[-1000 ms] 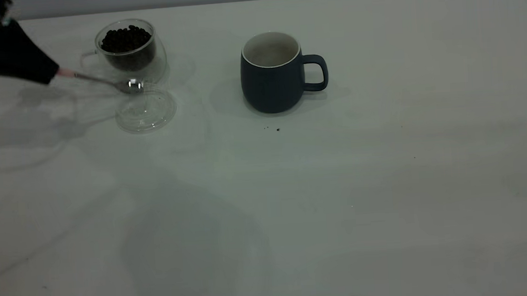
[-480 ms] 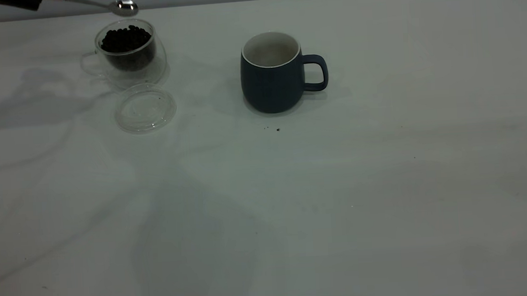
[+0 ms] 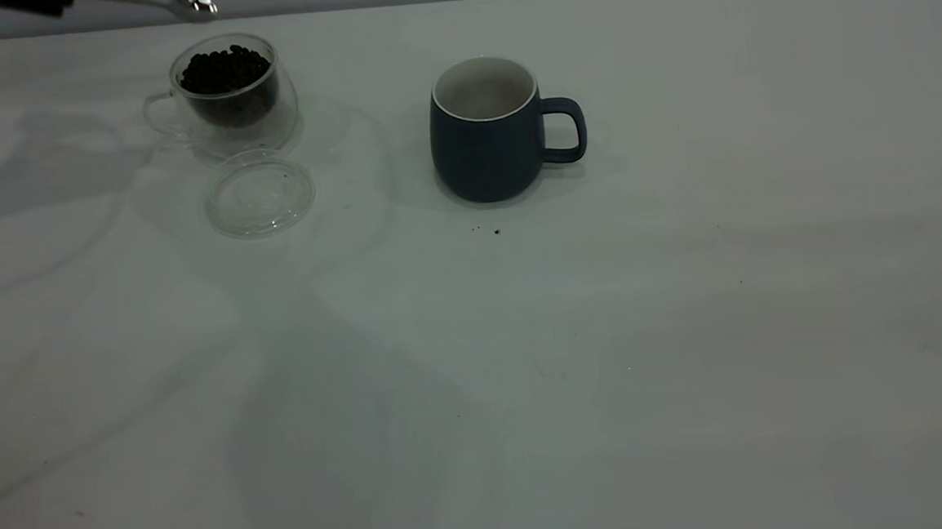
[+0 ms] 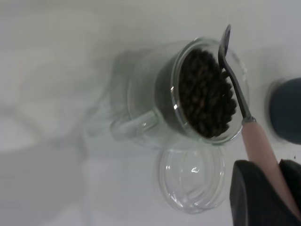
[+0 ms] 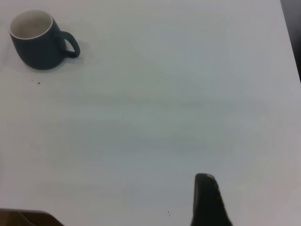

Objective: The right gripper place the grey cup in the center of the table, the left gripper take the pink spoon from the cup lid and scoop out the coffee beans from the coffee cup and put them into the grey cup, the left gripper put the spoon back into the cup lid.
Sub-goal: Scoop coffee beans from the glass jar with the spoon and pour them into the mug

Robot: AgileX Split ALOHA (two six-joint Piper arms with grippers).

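**Left tool holds spoon above bean cup; grey cup empty at worktop centre**

Left tool: closed on the pale handle of the pink spoon. In the exterior view only its black tip shows, at the top left edge, raised above the worktop. The spoon's metal neck and bowl reach out from it; in the left wrist view the bowl is seen edge-on, crossing over the rim of the coffee cup. Whether the bowl touches the beans cannot be told. No bean is visible in the spoon.

Coffee cup: upright at the far left of the worktop, filled nearly to the rim with coffee beans, transparent handle pointing away from the grey cup.

Cup lid: flat on the worktop just beside the coffee cup, on its near side in the exterior view; nothing lies on it.

Grey cup: upright, well apart from the coffee cup, towards the middle of the worktop, handle pointing away from the coffee cup. Pale interior looks empty. A few dark specks lie on the worktop just in front of it.

Right tool: only one dark finger shows in the right wrist view, above bare worktop, well apart from the grey cup; it is open.
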